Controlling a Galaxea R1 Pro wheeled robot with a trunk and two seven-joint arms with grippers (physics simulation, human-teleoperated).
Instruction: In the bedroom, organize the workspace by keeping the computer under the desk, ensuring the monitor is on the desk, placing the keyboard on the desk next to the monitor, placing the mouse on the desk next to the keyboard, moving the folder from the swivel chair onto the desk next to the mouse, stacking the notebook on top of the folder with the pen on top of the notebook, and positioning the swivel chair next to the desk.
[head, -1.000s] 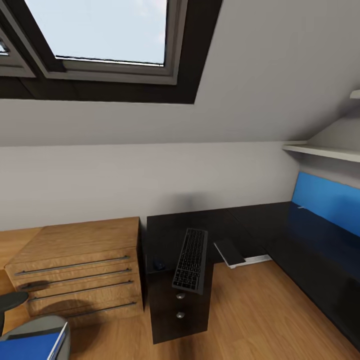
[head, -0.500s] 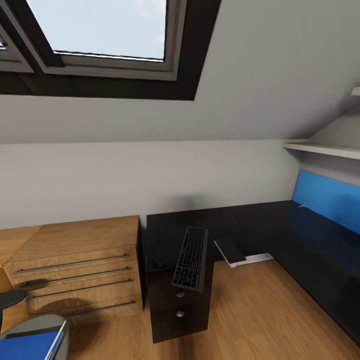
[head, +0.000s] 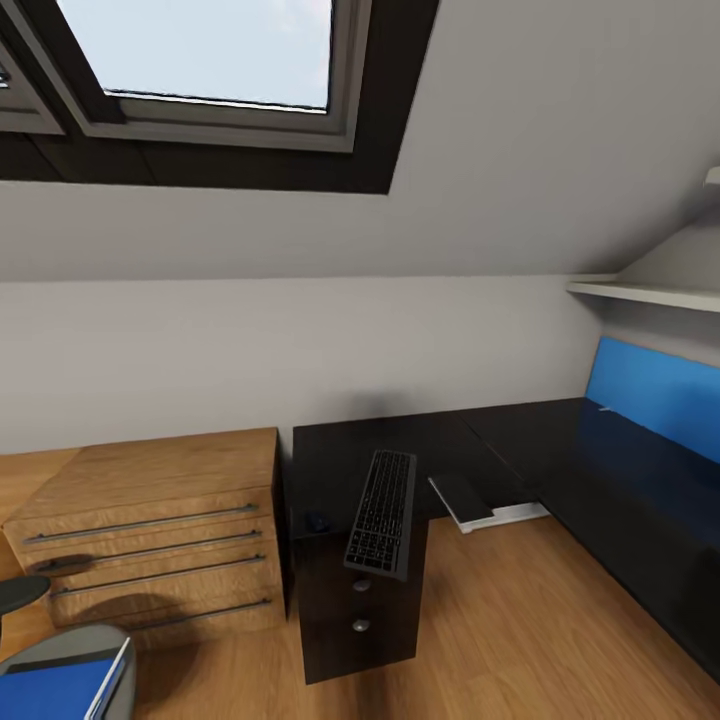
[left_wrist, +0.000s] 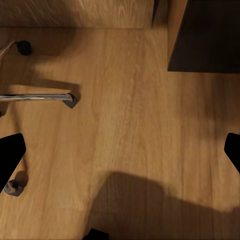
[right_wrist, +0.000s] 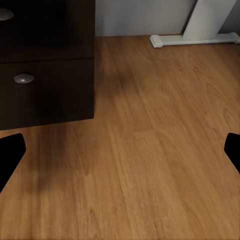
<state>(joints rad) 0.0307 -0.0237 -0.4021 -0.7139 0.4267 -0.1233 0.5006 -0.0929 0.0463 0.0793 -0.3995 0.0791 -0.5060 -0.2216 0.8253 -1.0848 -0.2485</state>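
The black desk (head: 340, 450) runs along the wall and turns to the right. The keyboard (head: 382, 512) lies on it lengthwise, its near end overhanging the drawer unit (head: 355, 610). The small mouse (head: 318, 522) sits to its left. The dark grey notebook (head: 461, 498) juts over the desk's inner edge. At the lower left, the blue folder (head: 50, 692) rests on the swivel chair (head: 70, 648). Both grippers hang open over the wood floor: left gripper (left_wrist: 120, 155) near the chair's metal base (left_wrist: 37, 97), right gripper (right_wrist: 120, 152) near the drawer knobs (right_wrist: 24, 78). Monitor, computer and pen are out of view.
A light wooden chest (head: 150, 520) with bar handles stands left of the desk. A blue panel (head: 650, 395) backs the desk's right wing, under a white shelf (head: 640, 293). The desk's white foot (right_wrist: 195, 37) rests on the floor. Skylight windows (head: 200, 50) sit above.
The whole head view has shifted a little, so the camera moved. The keyboard, mouse, notebook and folder keep their places.
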